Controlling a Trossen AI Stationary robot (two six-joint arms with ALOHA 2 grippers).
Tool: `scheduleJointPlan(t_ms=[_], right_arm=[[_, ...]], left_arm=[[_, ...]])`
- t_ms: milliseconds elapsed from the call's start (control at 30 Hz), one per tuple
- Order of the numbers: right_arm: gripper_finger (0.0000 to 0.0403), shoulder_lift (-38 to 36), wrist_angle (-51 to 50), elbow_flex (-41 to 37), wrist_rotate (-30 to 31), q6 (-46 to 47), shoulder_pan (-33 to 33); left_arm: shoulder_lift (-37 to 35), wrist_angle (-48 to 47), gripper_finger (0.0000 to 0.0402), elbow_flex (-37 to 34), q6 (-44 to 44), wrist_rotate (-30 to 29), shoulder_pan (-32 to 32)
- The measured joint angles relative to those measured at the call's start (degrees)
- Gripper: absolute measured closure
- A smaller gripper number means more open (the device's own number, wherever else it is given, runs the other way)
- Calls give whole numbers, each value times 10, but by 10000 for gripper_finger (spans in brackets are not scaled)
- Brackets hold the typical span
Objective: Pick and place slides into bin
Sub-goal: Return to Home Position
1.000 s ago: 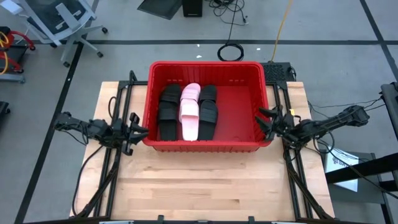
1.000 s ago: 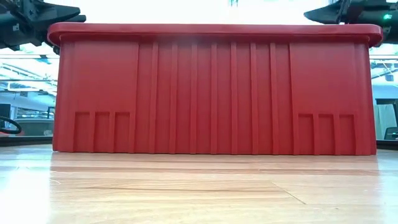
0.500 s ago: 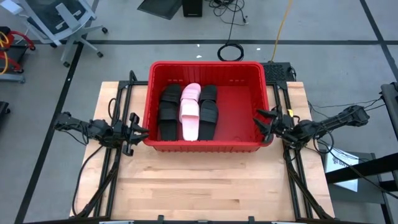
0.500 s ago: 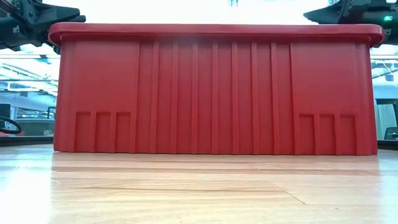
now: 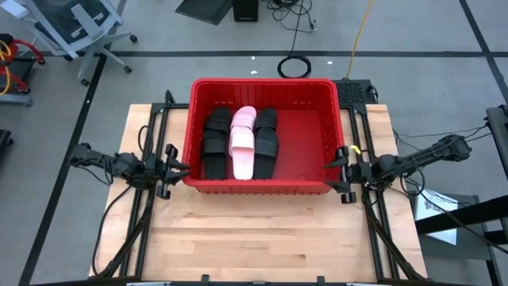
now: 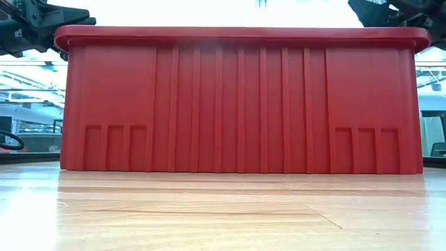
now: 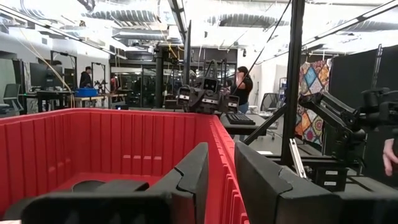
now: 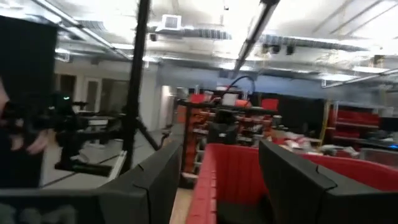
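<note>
Pale wooden planks form the counter (image 5: pixel 262 238), set on a grey floor with a grey office chair (image 5: pixel 79 24) beyond its far left corner. Against half a second ago, we find nothing changed on the left: the left pincer (image 5: pixel 176 168) sits where it was, just outside the left wall of the large red rectangular plastic bin (image 5: pixel 313 135). The black open-toe slides (image 5: pixel 214 147) and pale pink open-toe slides (image 5: pixel 242 147) lie as before, in three lines side by side on the bin's floor, in its left half, pink between black. On the right comes the one change: the right pincer (image 5: pixel 343 171), which was level with the middle of the bin's right wall, has shifted toward the counter's near edge and now sits at the bin's near right corner.

The left pincer's fingers (image 7: pixel 186 180) stand apart and hold nothing. In the left wrist view red rim shows in the gap between them, and we cannot tell whether either finger touches it. The right pincer's fingers (image 8: pixel 298 180) are likewise spread wide and empty, with red wall showing between them. In the low view the bin's ribbed front wall hides the slides, and both arms show as dark shapes above its top corners.
</note>
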Motion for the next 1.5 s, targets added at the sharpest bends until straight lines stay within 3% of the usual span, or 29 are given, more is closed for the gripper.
scheduleJointPlan(t_ms=[400, 1500], right_arm=[[197, 0, -49, 0, 1, 1, 0], [197, 3, 50, 0, 17, 20, 0]], left_arm=[[0, -10, 314, 0, 15, 2, 0], [1, 22, 314, -2, 11, -1, 0]])
